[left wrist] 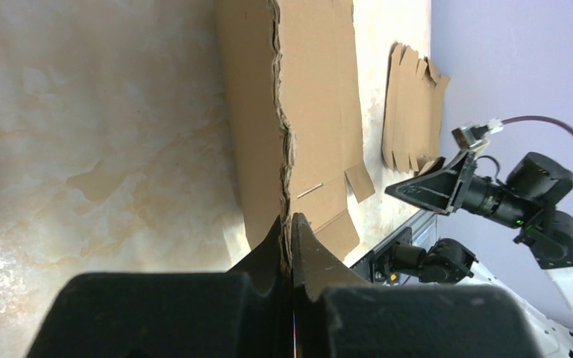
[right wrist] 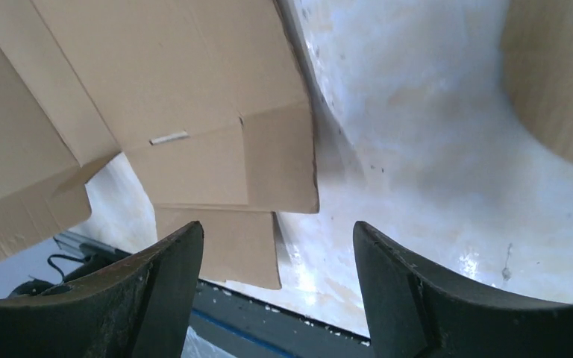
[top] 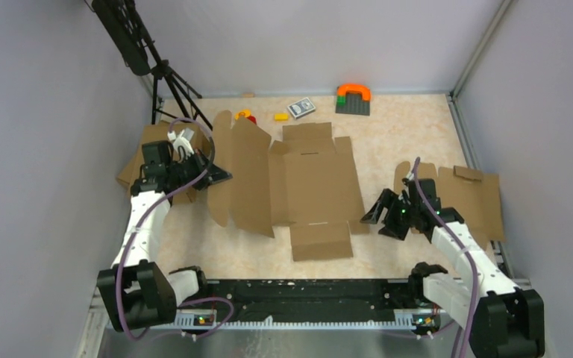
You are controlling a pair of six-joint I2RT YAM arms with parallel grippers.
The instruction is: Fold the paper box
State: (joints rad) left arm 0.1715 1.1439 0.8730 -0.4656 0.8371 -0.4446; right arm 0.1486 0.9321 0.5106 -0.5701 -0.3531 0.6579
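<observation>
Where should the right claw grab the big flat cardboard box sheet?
Probably the narrow right flap of the paper box, coming in low from the right. That edge lies free and faces the open right gripper; the left gripper pinches the lifted left edge.

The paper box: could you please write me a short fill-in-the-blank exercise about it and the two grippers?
1. The left gripper is ____ on an edge of the paper box.
2. The right gripper stands ____ and holds nothing.
3. The middle panel of the paper box lies ____ on the table.
Missing words: shut; open; flat.
</observation>
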